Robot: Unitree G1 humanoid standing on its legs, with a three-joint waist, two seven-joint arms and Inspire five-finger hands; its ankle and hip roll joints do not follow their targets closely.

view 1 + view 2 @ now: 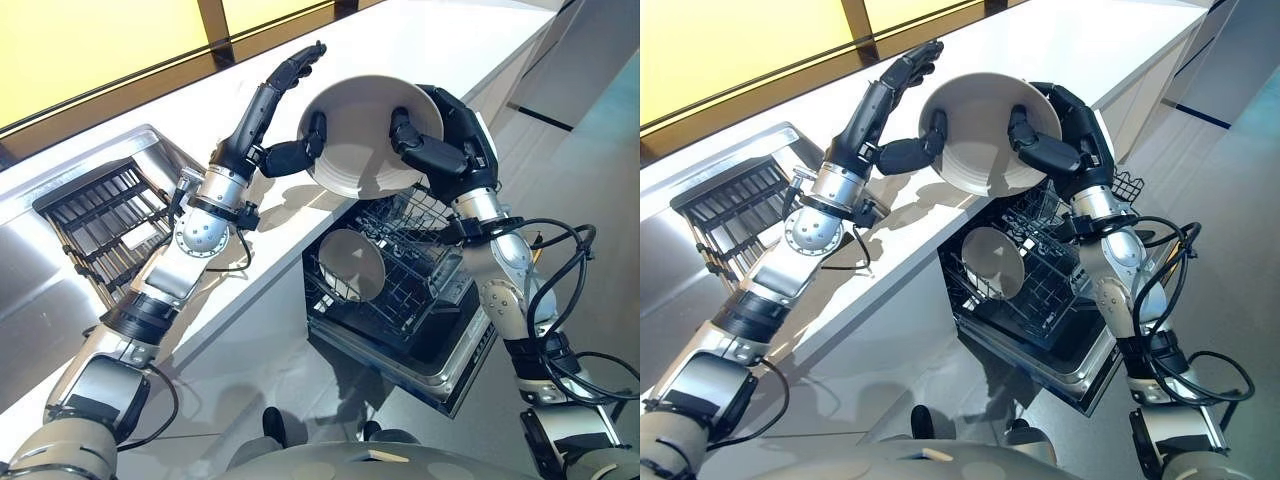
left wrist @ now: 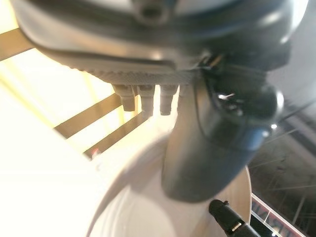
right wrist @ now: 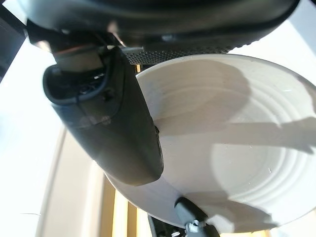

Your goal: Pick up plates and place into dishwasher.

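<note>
A white plate (image 1: pixel 362 120) hangs tilted in the air above the counter's edge and the open dishwasher (image 1: pixel 440 345). My right hand (image 1: pixel 455 135) is shut on its right rim, thumb (image 3: pixel 113 123) on the plate's face (image 3: pixel 247 148) and fingers behind it. My left hand (image 1: pixel 262 115) is at the left rim. Its fingers (image 1: pixel 295 68) stretch straight up past the plate, and its thumb (image 2: pixel 212 138) lies on the plate's face (image 2: pixel 138 217). A second white plate (image 1: pixel 352 265) stands on edge in the lower rack (image 1: pixel 420 260).
The white counter (image 1: pixel 430 40) runs from the lower left to the far right. A steel sink with a dark dish rack (image 1: pixel 100 220) lies at the left. The pulled-out dishwasher rack sticks into the floor space below the counter.
</note>
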